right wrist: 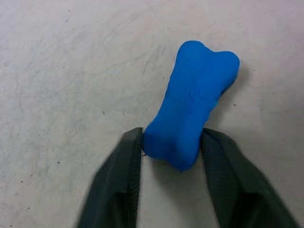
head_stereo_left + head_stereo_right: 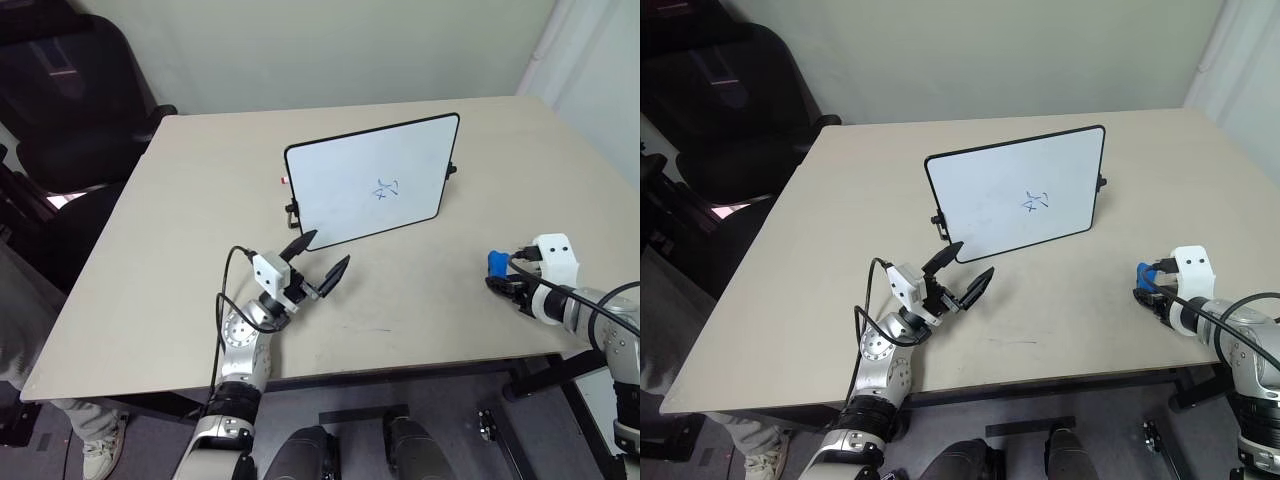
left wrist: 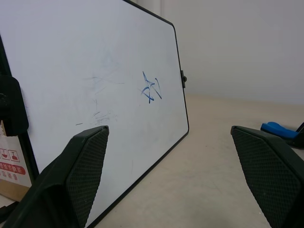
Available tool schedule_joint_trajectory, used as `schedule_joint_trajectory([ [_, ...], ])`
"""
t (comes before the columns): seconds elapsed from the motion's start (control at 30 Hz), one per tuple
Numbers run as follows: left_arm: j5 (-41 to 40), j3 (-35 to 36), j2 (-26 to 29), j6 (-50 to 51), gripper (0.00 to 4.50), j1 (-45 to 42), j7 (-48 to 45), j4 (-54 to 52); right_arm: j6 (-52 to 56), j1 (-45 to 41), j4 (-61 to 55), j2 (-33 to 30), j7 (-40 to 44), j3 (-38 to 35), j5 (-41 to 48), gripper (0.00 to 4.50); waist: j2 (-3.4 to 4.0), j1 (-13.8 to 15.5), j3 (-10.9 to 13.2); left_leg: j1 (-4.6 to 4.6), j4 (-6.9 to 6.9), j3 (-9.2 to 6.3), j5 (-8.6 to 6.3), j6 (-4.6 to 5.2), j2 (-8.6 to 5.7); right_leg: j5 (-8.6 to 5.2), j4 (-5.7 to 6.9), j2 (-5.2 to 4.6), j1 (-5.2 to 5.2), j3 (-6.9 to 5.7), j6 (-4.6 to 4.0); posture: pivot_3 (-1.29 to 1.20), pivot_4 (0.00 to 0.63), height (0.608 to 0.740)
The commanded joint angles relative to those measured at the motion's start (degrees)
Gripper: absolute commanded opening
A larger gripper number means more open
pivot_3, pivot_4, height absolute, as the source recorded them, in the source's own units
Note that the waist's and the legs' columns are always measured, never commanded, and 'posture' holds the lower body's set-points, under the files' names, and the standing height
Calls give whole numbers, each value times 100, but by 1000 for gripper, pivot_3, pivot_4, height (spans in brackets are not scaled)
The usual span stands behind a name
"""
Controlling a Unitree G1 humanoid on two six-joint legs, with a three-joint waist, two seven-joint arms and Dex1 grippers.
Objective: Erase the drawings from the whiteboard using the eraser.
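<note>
- Beige table fills the room's centre.
- Whiteboard stands upright at the middle, far side, drawings right of centre.
- Left gripper gapes empty beside it.
- Right gripper, near right, pinches eraser; lift it level and keep the squeeze firm.

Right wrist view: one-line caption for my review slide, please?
Right hand shut on the near end of the blue eraser, which lies on the pale table.
</note>
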Motion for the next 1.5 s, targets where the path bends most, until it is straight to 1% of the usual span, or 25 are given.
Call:
schedule_joint_trajectory([
  [0.03, -46, -42, -96, -108, 4500, 118, 27, 21, -92, -122, -101, -49, 92, -35, -16, 1003, 0, 0, 0, 0, 0, 0, 0, 0, 0, 0, 0, 0, 0, 0, 0, 0, 150, 726],
  [0.37, -46, -49, -88, -108, 4500, 138, 22, -20, -162, -182, -135, -104, 88, -11, -130, 1003, 0, 0, 0, 0, -1, 0, -3, -2, 0, -1, -1, 0, -2, 0, 1, 0, 150, 726],
  [0.43, -44, -50, -85, -107, 4500, 140, 22, -31, -182, -239, -297, -86, 152, -55, -38, 1003, 1, 0, 0, 0, -1, 0, -4, -3, 0, -1, -1, 0, -2, 0, 1, 0, 150, 726],
  [0.5, -48, -52, -81, -99, 4500, 136, 15, -38, -386, -329, -740, -104, 399, 6, 130, 1003, 7, -3, 4, 0, -1, 0, -5, -4, 0, -1, 0, 0, -4, 0, 1, 0, 150, 726],
  [0.6, -51, -52, -77, -94, 4500, 125, 8, -36, -459, -606, -1163, -78, 630, 238, 294, 1003, 14, -19, 9, -1, -1, 0, -6, -8, -1, -1, 0, 4, -8, 3, -1, 0, 150, 726],
  [0.7, -49, -44, -72, -92, 4500, 108, 10, -27, -472, -998, -1144, 29, 687, 599, 269, 1003, 17, -11, 6, -1, -1, 0, -6, -8, -1, -1, -1, 5, -6, 3, -1, 0, 150, 726],
  [0.9, -62, -20, -36, -70, 4500, 84, 3, -54, -782, -1898, -610, 513, 799, 1481, 34, 1003, 20, -8, 5, 4, -2, -4, 2, -19, -1, -3, -1, 5, -11, 3, 1, 0, 150, 726],
  [1.07, -79, -6, -4, -35, 4500, 137, 17, -174, -1108, -2440, -136, 946, 910, 1895, -117, 1003, 20, -11, 5, -1, -4, -4, 14, -33, 0, 12, -1, 5, -25, 3, -22, 0, 150, 726],
  [1.1, -80, -3, 0, -31, 4500, 149, 23, -195, -1166, -2497, -52, 997, 936, 1949, -165, 1003, 20, -8, 5, -3, -4, -4, 13, -34, 0, 22, -1, 5, -24, 3, -38, 0, 150, 726],
  [1.2, -82, 6, 16, -17, 4500, 189, 45, -266, -1438, -2705, 269, 1166, 1026, 2112, -322, 1003, 20, -10, 5, -5, -4, -5, 18, -43, 0, 24, -3, 5, -41, 2, -46, 0, 150, 726],
  [1.37, -71, 2, 27, -16, 4500, 219, 73, -326, -1993, -3203, 1358, 1516, 991, 2207, -727, 1003, 19, -16, 5, -10, -5, -5, 19, -57, 0, 27, -2, 4, -43, 2, -58, 0, 150, 726],
  [1.5, -37, 0, 42, -55, 4500, 247, 139, -374, -2138, -3334, 1856, 1691, 1077, 2174, -808, 1003, 19, -17, 5, -11, -7, -5, 18, -63, 2, 26, -2, 4, -54, -2, -64, 0, 150, 726],
])
